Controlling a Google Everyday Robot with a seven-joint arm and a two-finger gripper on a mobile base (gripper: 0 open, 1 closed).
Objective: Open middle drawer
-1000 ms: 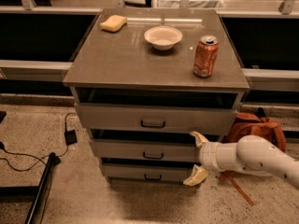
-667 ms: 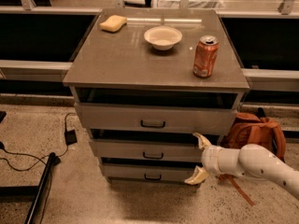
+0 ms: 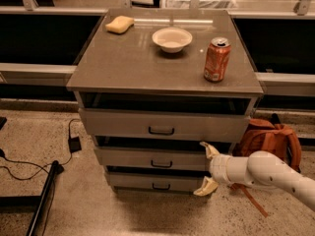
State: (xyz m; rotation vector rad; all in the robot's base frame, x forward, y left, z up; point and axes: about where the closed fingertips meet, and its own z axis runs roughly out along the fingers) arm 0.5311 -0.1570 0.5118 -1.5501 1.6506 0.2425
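Note:
The middle drawer (image 3: 142, 157) is the grey front with a small dark bar handle (image 3: 161, 164), second of three in the grey cabinet (image 3: 147, 68). Above it is the taller top drawer (image 3: 118, 124), and below it the narrow bottom drawer (image 3: 133, 182). A dark gap shows above each front. My gripper (image 3: 206, 168) is open at the right end of the middle drawer's front. One finger stands above that front's top edge and the other down by the bottom drawer. It holds nothing.
On the cabinet top stand an orange soda can (image 3: 217, 59), a white bowl (image 3: 172, 38) and a yellow sponge (image 3: 119, 24). An orange backpack (image 3: 273, 136) leans on the floor right of the cabinet. A cable with adapter (image 3: 74, 144) and a dark pole (image 3: 44, 200) lie at left.
The gripper has stayed at the right end of the middle drawer. The arm behind it has sunk slightly. The drawers have not moved.

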